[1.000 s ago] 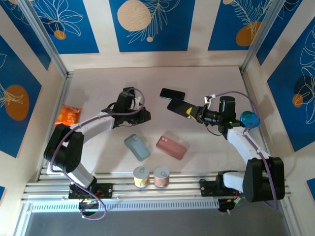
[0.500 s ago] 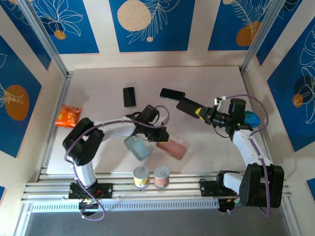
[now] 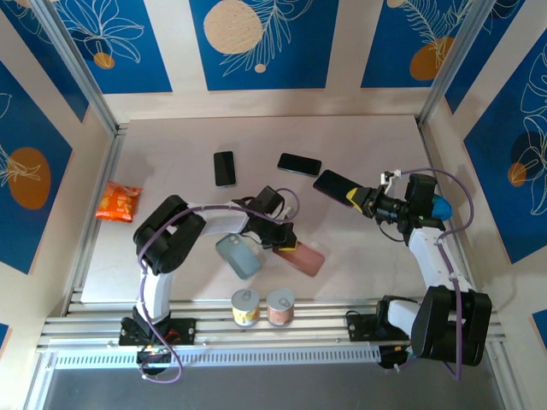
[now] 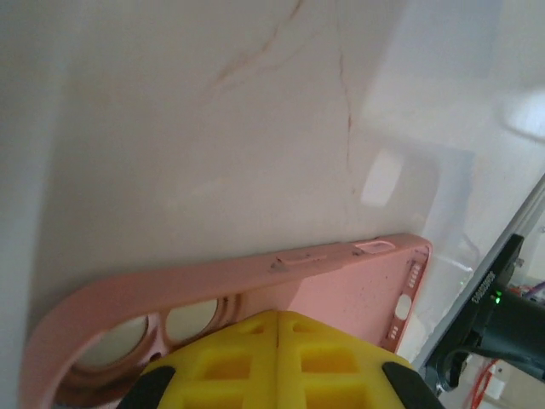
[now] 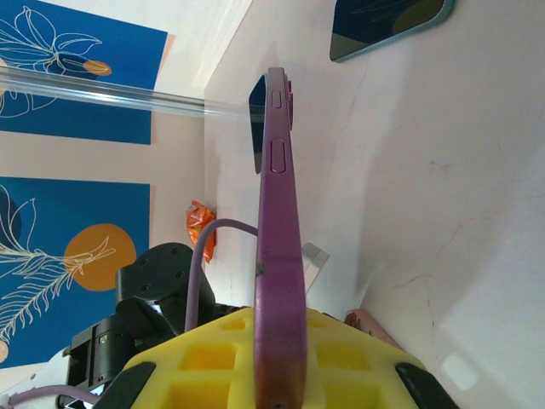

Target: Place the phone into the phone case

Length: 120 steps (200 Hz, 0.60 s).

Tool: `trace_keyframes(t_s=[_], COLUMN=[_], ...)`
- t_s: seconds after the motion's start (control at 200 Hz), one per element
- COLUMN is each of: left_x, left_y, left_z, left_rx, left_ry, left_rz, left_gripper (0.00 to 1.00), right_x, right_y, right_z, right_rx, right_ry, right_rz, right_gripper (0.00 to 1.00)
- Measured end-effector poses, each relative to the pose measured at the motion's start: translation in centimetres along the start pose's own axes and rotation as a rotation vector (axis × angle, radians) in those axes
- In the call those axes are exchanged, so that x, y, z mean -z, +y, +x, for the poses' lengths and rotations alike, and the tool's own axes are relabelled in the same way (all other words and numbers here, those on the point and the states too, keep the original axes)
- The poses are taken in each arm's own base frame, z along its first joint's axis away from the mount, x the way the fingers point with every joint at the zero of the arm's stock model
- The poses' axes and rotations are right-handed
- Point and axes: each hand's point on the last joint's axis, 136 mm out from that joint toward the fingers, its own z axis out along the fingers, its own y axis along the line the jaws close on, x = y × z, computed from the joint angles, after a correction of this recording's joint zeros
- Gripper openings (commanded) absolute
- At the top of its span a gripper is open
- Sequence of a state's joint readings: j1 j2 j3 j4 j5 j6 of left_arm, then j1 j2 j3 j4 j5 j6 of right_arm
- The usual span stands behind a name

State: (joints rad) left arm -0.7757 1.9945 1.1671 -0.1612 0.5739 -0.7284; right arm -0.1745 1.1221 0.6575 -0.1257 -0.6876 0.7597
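- Nearest us, a yellow can [image 3: 245, 306] and a pinkish can [image 3: 280, 305] stand side by side at the worktop's [image 3: 171, 145] front edge.
- Just behind, the pink phone case [image 3: 308, 259] lies beside a grey-blue case [image 3: 238, 255]. The left gripper [image 3: 285, 243] sits at its left end with pads together, and it is not pinching the wall.
- Farther right, the right gripper [image 3: 357, 199] clamps a purple phone [image 3: 333, 184] off the worktop.
- Beyond lie an upright black phone [image 3: 224, 167] and a slanted dark phone [image 3: 299, 163].
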Motion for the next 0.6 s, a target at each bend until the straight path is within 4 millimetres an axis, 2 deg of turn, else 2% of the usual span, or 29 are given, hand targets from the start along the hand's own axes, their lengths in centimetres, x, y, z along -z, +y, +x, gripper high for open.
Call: trace_keyframes(t_s=[0.27, 0.6], left_x=[1.4, 3.8], left_y=[1.7, 4.4], left_z=[-3.1, -6.7], left_rx=[0.057, 0.117], left_ry=[-0.074, -0.171], left_rz=[-0.018, -0.046], left_gripper=[0.00, 0.00], right_x=[-0.2, -1.8], right_y=[0.0, 0.9], right_z=[0.7, 4.1], right_rx=[0.002, 0.047], right_ry=[0.028, 0.149], right_rz=[0.001, 0.013], right_gripper=[0.00, 0.00])
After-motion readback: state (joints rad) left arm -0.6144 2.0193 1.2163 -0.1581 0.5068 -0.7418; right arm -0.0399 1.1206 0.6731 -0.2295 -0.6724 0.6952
